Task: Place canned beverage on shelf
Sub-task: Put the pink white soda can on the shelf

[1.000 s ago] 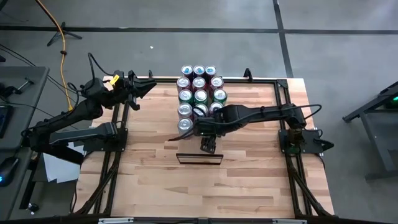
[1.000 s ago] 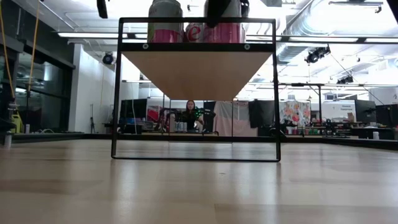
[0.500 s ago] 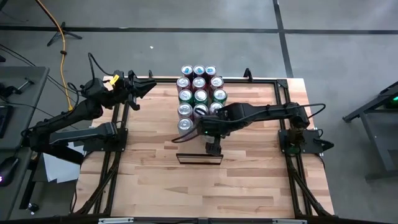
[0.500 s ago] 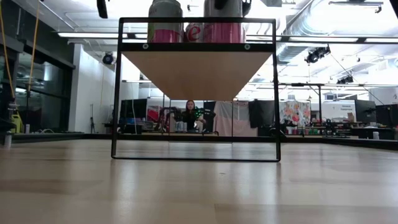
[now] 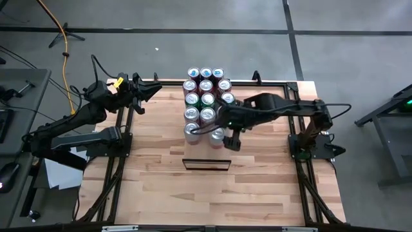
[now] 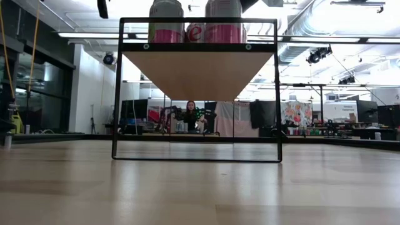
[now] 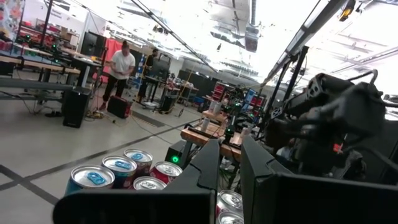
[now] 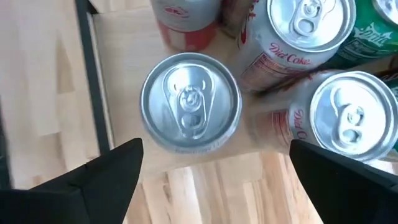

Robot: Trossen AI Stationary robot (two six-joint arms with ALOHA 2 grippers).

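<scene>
Standing on the shelf (image 5: 206, 132) near its framed end, the can (image 5: 217, 136) sits free, its silver top facing up and nothing gripping it. The right claw (image 5: 232, 141) hangs just beside it in the high view, on the side away from the can cluster, with its fingers spread wide apart and empty. The right wrist view looks straight down on the can (image 8: 190, 110), which lies ahead of and between the two dark fingertips (image 8: 112, 171), untouched by either. Next to it in that view stand two Diet Coke cans (image 8: 306, 28), and a green can shows at the edge. The cluster of cans (image 5: 206, 93) fills the far part of the shelf in rows of three, and one more silver-topped can (image 5: 192, 130) stands just left of the placed one. From the low view the shelf (image 6: 197, 72) appears as a pale board in a thin dark frame (image 6: 197, 94), raised above the worktop (image 6: 200, 187), with two cans (image 6: 165, 22) visible on top at this end. The left claw (image 5: 147, 93) waits at the far left corner of the worktop, fingers pressed together, well apart from the shelf.
</scene>
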